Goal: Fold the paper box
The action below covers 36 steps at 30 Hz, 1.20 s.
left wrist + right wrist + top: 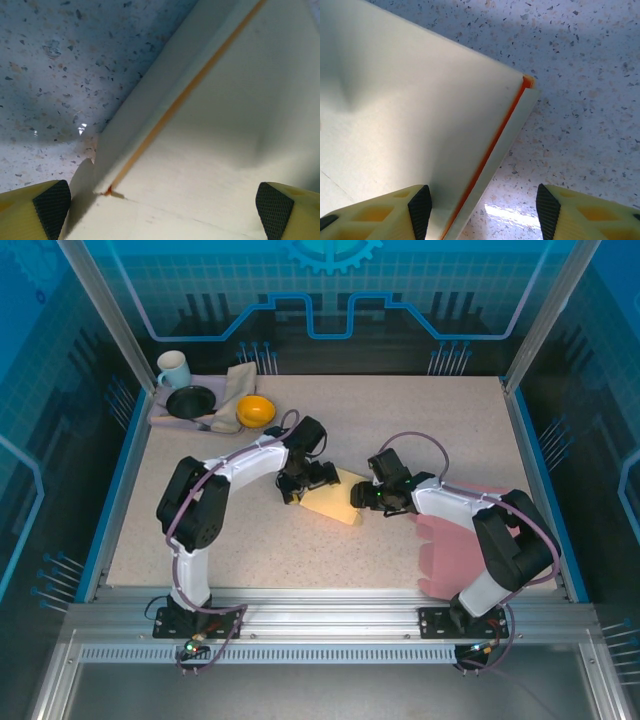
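Left pincer, spread wide and empty, hovers over the left end of the flat paper box at the middle of the tabletop, while the right pincer, about half open and gripping nothing, straddles its right edge, so the box's long axis runs between them.

Mug, black dish, cloth, orange bowl
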Available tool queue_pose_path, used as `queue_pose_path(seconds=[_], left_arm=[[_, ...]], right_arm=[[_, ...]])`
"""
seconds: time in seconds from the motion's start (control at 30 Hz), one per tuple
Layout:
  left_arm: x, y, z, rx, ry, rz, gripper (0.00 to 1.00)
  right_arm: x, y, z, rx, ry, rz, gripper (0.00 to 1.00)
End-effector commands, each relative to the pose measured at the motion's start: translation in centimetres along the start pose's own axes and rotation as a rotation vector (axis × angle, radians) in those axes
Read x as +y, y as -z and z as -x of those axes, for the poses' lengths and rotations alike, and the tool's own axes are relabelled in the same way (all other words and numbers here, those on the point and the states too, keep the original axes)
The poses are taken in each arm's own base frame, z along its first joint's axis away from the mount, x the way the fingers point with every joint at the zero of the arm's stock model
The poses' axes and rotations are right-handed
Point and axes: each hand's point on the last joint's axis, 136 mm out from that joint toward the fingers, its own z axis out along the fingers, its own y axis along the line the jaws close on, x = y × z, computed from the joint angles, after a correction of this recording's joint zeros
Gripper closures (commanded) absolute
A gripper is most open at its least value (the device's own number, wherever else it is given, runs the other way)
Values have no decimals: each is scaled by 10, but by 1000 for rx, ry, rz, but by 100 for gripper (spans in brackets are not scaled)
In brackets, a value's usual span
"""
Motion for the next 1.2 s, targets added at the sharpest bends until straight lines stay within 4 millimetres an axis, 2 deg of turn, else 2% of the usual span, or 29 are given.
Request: queue_pose_path(seconds=[0.0, 0.27, 0.67, 0.87, 1.0, 1.17], left_arm=[[0, -14, -5, 25, -17, -16, 1], [-6, -23, -7, 42, 6, -38, 1], [13, -36, -6, 37, 7, 46, 1], [19, -40, -5, 28, 16, 71, 1], [22, -42, -5, 26, 22, 81, 1], [22, -42, -6, 25, 24, 83, 1]], right_arm=[[-14, -2, -15, 45, -24, -35, 40], [-16, -2, -17, 46, -28, -36, 40], [-14, 6, -14, 31, -20, -29, 39], [-9, 24, -5, -3, 5, -26, 38], [-9, 43, 1, -31, 26, -38, 38], [-3, 63, -11, -33, 47, -35, 40]])
